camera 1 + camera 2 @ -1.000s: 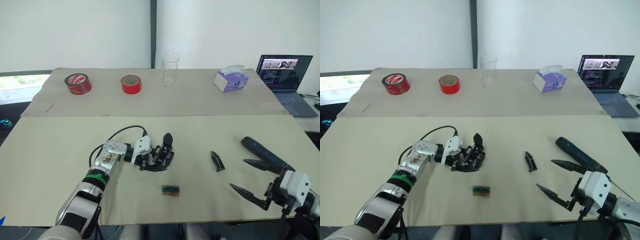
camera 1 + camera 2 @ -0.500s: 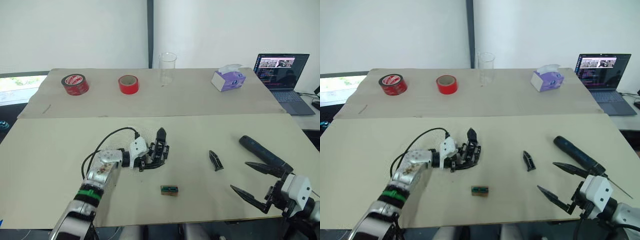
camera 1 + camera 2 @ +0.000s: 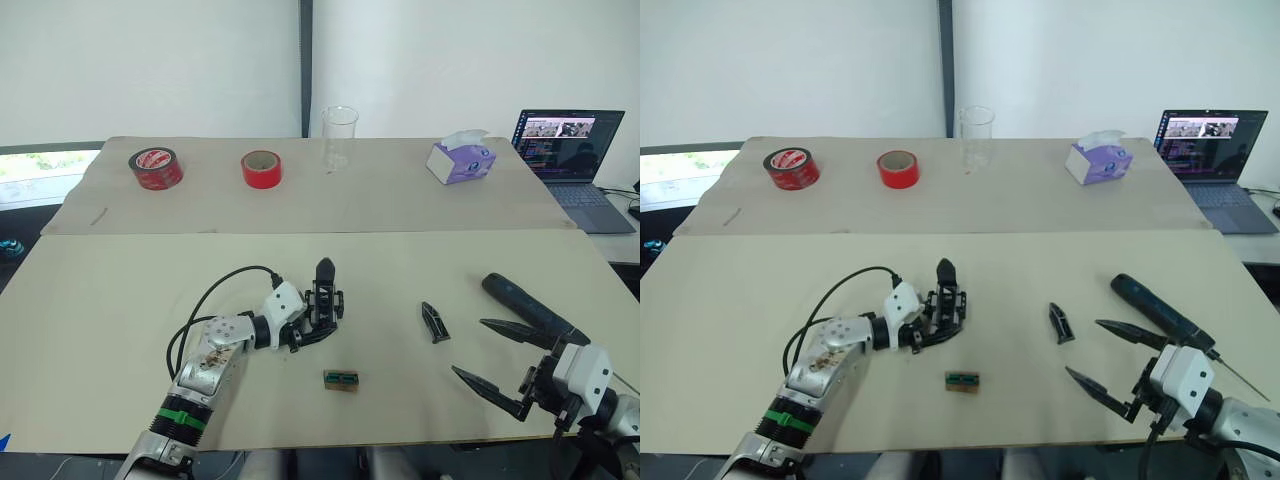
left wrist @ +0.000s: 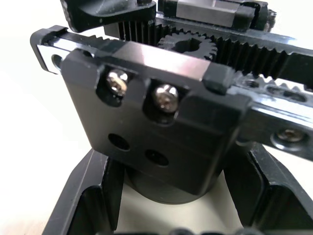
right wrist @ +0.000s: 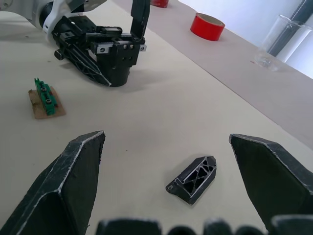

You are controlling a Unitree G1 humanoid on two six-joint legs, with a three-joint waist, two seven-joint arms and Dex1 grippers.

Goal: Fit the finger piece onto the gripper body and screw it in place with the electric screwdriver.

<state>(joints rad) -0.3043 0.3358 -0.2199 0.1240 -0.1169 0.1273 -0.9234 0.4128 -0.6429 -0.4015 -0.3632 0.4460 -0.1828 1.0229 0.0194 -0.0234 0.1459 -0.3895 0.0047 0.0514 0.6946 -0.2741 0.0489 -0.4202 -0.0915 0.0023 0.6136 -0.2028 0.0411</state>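
Left gripper point(image 3: 300, 330) clamped on gripper body point(image 3: 320, 315), centre-left of near table point(image 3: 100, 300), one finger standing upright. Rigid metal-and-plastic block, likely weighty for its size; best held by the flat base sides, clear of the toothed rack. Green terminal block point(image 3: 341, 380) just nearer. Finger piece point(image 3: 434, 322) lying loose to the right, apart from everything; light, stiff, hollow-ribbed, probably slippery, best pinched across the thick end. Electric screwdriver point(image 3: 520, 308) far right. Right gripper point(image 3: 502, 365) wide open, empty, near edge.

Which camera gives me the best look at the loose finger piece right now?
The right wrist view: the finger piece lies close, between that pincer's fingers, ribs visible. Both eye views show it small on the table. The left wrist view shows the gripper body.
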